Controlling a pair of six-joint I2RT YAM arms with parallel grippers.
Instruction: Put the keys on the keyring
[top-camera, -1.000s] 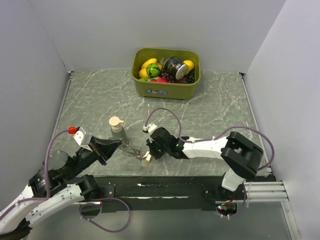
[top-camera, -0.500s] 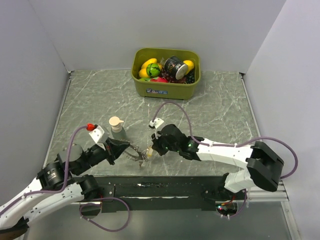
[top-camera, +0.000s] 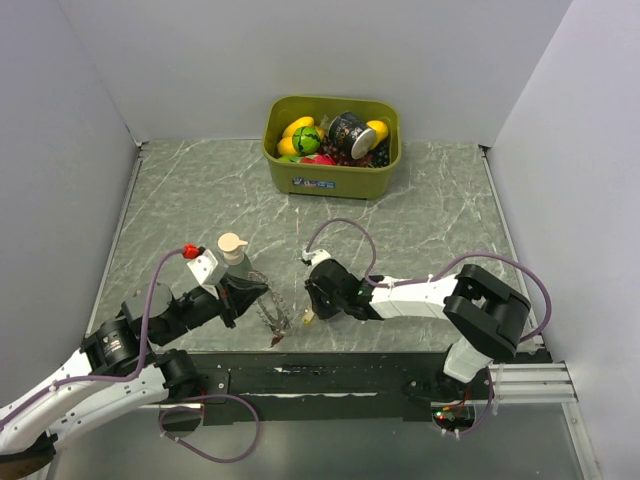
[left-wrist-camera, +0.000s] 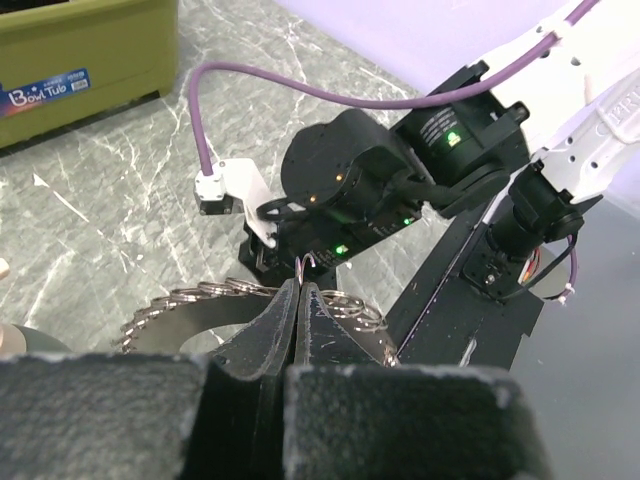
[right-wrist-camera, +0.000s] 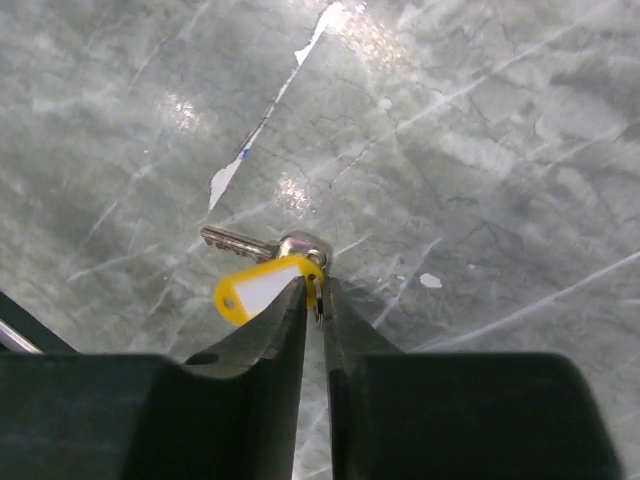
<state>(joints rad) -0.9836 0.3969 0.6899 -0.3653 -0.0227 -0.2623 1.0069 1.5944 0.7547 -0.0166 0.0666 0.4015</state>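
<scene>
My left gripper (top-camera: 252, 297) is shut on the keyring (top-camera: 271, 314), a silvery chain of rings that dangles from its tips near the table's front edge. In the left wrist view the rings (left-wrist-camera: 190, 297) fan out on both sides of the closed tips (left-wrist-camera: 300, 286). A small reddish bit (top-camera: 275, 340) hangs at the loop's low end, too small to identify. My right gripper (top-camera: 310, 311) is slightly open around the small ring of the yellow-tagged key (right-wrist-camera: 260, 288), just right of the keyring. The key's blade (right-wrist-camera: 230, 240) points away over the marble. The blue key is out of view.
An olive-green bin (top-camera: 330, 180) of toy fruit and a can stands at the back. A cream pump bottle (top-camera: 233, 250) stands just behind my left gripper. The black front rail (top-camera: 320, 375) runs below both grippers. Grey walls close the sides.
My left gripper has moved right. My right gripper has moved around beside the ring and has opened slightly around the yellow key's ring.
</scene>
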